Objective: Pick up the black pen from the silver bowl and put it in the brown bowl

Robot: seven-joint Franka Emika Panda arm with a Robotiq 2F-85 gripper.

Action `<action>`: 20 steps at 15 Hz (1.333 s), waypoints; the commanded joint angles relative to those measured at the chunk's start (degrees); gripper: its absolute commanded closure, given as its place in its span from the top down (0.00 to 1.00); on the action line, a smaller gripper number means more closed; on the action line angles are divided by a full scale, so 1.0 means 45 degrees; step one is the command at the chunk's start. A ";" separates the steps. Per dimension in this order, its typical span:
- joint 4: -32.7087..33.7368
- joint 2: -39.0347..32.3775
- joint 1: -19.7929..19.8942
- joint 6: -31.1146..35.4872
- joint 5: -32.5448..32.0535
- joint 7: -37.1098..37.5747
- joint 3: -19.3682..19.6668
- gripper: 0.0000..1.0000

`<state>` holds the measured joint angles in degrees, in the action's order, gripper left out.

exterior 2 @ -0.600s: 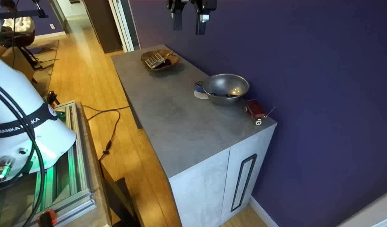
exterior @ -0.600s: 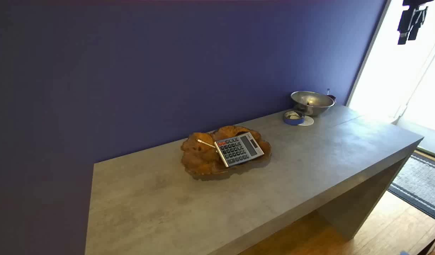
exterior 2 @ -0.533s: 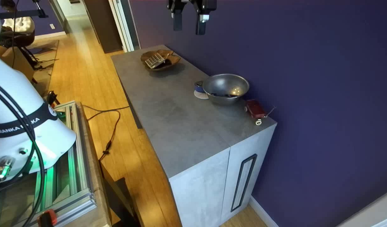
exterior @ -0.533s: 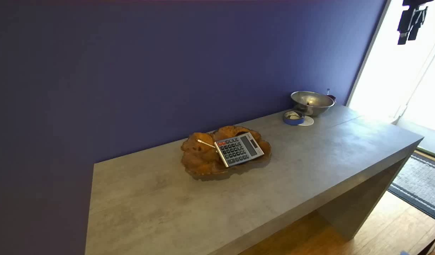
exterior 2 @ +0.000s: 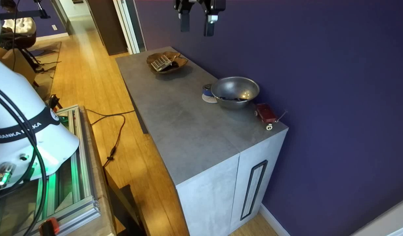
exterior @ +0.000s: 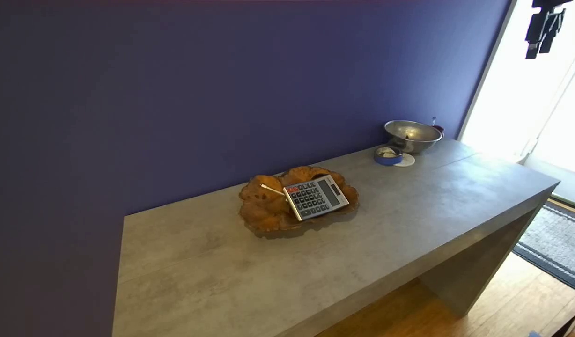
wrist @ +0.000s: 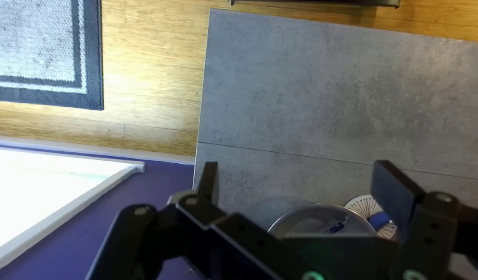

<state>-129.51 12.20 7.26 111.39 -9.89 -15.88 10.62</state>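
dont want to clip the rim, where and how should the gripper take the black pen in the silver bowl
Best take the black pen by its thin barrel, straight from above, jaws closing across its width: it slants across the wrist view inside the silver bowl, whose raised wall would likely block a side approach. The gripper seems to hide one end.

Brown bowl (exterior: 264, 215): orange-brown, mottled. Calculator (exterior: 311, 199): silver-grey; dark keys, some red. Silver bowl (exterior 2: 234, 87): metallic grey. Toy wagon (exterior 2: 266, 113): dark red, whitish wheels. Flat disc (wrist: 362, 205): white, dark radial lines. Tabletop (exterior: 198, 262): mottled grey. Wall (exterior: 198, 93): purple-blue. Rug (wrist: 32, 39): speckled pale grey, dark border, whitish stripe. Gripper (exterior 2: 197, 32): black.
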 commanded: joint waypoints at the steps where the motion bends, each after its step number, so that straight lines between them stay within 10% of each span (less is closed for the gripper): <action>1: 0.0016 -0.0005 0.0054 -0.0020 0.0015 -0.0009 -0.0054 1.00; 9: -0.0252 -0.2780 -0.1890 0.3667 0.3308 0.0865 -0.1771 1.00; 15: -0.0158 -0.4995 -0.1169 0.8165 0.5444 0.2098 -0.1964 1.00; 20: -0.0296 -0.5127 -0.0490 0.8799 0.5939 0.1876 -0.2046 1.00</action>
<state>-130.88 -10.94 4.56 151.09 17.21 -7.79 1.95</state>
